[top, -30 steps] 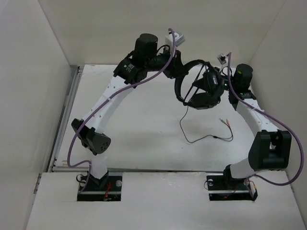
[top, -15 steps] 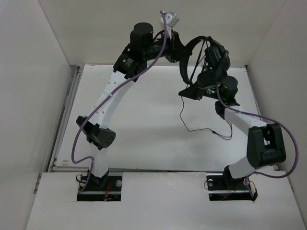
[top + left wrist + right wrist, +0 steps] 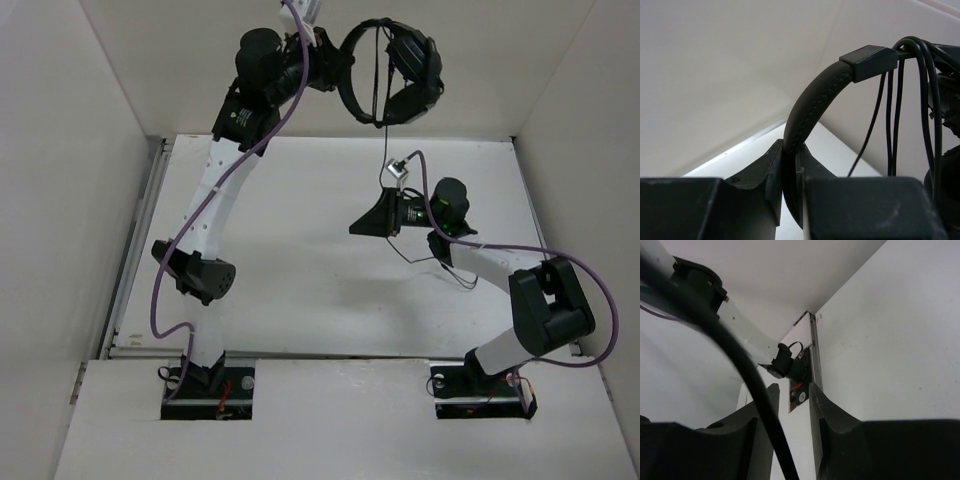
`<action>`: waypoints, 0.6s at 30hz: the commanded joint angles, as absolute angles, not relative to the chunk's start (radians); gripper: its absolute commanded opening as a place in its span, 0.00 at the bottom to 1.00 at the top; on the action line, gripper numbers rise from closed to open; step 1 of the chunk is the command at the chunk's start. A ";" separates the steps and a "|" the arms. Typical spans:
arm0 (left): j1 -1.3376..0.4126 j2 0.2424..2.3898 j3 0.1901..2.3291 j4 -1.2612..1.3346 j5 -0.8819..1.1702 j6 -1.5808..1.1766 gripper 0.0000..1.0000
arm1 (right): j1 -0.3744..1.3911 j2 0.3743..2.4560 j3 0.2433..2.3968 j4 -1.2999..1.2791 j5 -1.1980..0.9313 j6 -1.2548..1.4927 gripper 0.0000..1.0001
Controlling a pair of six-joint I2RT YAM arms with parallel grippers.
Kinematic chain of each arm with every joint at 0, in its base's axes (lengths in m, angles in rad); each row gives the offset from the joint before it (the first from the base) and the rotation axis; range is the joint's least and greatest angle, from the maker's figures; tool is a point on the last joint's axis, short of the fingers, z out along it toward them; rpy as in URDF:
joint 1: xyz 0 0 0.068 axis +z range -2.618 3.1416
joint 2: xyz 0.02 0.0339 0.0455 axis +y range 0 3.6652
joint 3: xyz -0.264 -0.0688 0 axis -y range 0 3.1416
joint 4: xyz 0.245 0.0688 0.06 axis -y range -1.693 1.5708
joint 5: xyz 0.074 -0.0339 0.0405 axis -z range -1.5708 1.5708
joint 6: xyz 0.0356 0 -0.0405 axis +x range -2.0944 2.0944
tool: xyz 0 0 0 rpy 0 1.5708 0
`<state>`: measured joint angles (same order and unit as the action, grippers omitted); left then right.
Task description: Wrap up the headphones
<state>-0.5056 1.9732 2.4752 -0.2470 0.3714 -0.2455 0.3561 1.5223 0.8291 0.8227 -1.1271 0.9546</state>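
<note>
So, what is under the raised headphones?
Their thin cable hangs down from the headphones toward the right gripper, with the white table below. Where the cable passes the gripper is covered by the gripper's body.

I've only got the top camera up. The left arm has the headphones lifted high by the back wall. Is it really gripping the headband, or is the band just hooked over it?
Observer: Gripping. In the left wrist view the padded headband is clamped between the fingers of the left gripper.
Operator: Is any cable on the band?
Observer: Yes, several strands of cable hang over the headband next to its slider block.
Operator: Does the right gripper have the cable?
Observer: In the right wrist view the right gripper has its jaws narrowly apart. The cable crosses one finger toward the gap and isn't visibly pinched.
</note>
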 commanded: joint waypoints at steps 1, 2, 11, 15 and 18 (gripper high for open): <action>-0.452 1.970 2.533 -0.141 0.264 -0.207 0.02 | 0.360 1.465 0.810 0.845 -1.152 0.898 0.36; -0.438 1.974 2.537 -0.140 0.238 -0.196 0.02 | 0.361 1.462 0.807 0.825 -1.152 0.881 0.35; -0.401 2.003 2.540 -0.080 -0.052 -0.097 0.02 | 0.369 1.439 0.822 0.677 -1.155 0.755 0.16; -0.409 2.008 2.537 -0.077 -0.095 -0.087 0.02 | 0.377 1.448 0.899 0.471 -1.146 0.620 0.03; -0.424 2.011 2.531 -0.074 -0.149 -0.057 0.02 | 0.390 1.460 0.968 0.294 -1.118 0.488 0.00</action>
